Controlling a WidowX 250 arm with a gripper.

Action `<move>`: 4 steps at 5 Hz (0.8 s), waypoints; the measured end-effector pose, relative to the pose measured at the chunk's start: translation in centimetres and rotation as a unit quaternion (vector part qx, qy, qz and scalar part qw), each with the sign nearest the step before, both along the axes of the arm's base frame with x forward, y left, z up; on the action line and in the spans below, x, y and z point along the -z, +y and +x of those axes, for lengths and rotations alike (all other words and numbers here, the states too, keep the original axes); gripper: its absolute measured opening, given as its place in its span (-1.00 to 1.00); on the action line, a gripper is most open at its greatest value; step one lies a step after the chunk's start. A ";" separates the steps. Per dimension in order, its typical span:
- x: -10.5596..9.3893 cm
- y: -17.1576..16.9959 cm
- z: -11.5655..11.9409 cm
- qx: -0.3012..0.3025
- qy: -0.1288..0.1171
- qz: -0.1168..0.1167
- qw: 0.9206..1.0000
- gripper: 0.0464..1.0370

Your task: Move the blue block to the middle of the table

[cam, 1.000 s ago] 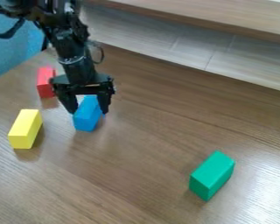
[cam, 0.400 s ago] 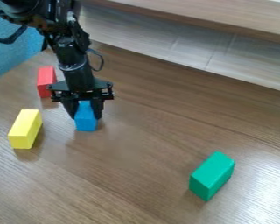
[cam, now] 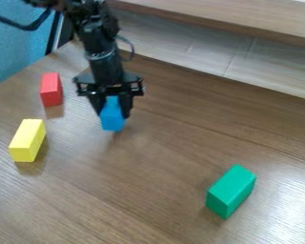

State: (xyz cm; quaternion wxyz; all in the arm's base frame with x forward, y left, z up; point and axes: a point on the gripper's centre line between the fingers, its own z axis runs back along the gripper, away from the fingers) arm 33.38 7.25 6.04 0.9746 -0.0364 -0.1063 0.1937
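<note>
1. Blue rect. block [cam: 112, 125]: pinched btwn both fingers of my black claw [cam: 114, 115], over upper-L part of brown wood-grain table [cam: 148, 190].
2. Red rect. block [cam: 51, 90]: L of it, apart.
3. Yellow rect. block [cam: 27, 138]: lower L, apart.
4. Green rect. block [cam: 230, 190]: lower R, well apart.

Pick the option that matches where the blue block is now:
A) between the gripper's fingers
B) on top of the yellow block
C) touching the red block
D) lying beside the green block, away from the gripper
A: the blue block sits between the two fingers of the black gripper, with the red block and yellow block standing apart from it on the left of the view.
</note>
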 end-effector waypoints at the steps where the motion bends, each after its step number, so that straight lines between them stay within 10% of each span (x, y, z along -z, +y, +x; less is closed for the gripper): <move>1: -1.7 -2.9 2.0 0.046 -0.019 -0.006 0.999 0.07; 4: -1.5 -7.7 2.4 0.150 -0.008 -0.001 0.989 0.07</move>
